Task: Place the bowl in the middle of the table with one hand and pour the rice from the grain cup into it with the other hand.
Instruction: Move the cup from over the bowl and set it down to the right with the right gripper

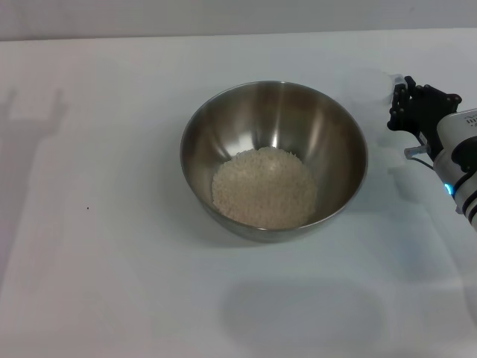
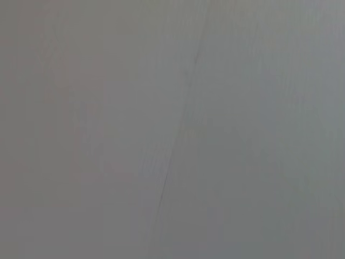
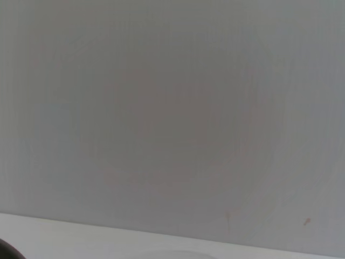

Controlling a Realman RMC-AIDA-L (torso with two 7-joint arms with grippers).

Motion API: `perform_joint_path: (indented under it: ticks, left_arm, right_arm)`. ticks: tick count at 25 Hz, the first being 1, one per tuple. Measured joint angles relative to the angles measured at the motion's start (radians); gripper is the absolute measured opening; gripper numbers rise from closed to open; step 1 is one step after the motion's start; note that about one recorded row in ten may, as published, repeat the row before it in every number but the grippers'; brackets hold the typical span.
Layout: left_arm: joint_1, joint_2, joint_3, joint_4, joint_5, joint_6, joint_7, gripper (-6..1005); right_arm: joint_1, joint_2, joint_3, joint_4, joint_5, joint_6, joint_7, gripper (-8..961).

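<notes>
The bowl [image 1: 343,135], large and of shiny steel, stands in the middle of the white table [image 1: 112,283]. A heap of pale rice [image 1: 264,187] lies in its bottom. The grain cup [image 1: 375,83], clear and faint against the table, is just beyond the bowl's far right rim. My right gripper [image 1: 403,104] is at the cup's right side, touching or nearly touching it. The left gripper is out of view; the left wrist view shows only a plain grey surface.
A fork-shaped shadow [image 1: 33,112] falls on the table's far left. The table's far edge [image 1: 223,36] runs along the back, with a grey wall behind it. The right wrist view shows that wall above a strip of table.
</notes>
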Motion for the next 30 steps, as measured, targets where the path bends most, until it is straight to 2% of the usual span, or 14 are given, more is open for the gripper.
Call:
perform_joint_path:
  ticks: [6,11,30]
  left_arm:
    - [0.000,0.000,0.000,0.000,0.000,0.002,-0.001,864]
    - [0.000,0.000,-0.001,0.000,0.000,0.003,-0.001,864]
    - [0.005,0.003,-0.001,0.000,0.000,0.007,-0.001,864]
  right_arm:
    - [0.003,-0.002,-0.001,-0.001,-0.002,0.004,-0.002,73]
    - [0.003,-0.002,-0.003,-0.002,-0.002,0.004,-0.002,147]
    - [-0.024,0.003,-0.020,-0.004,-0.002,-0.004,-0.001,145]
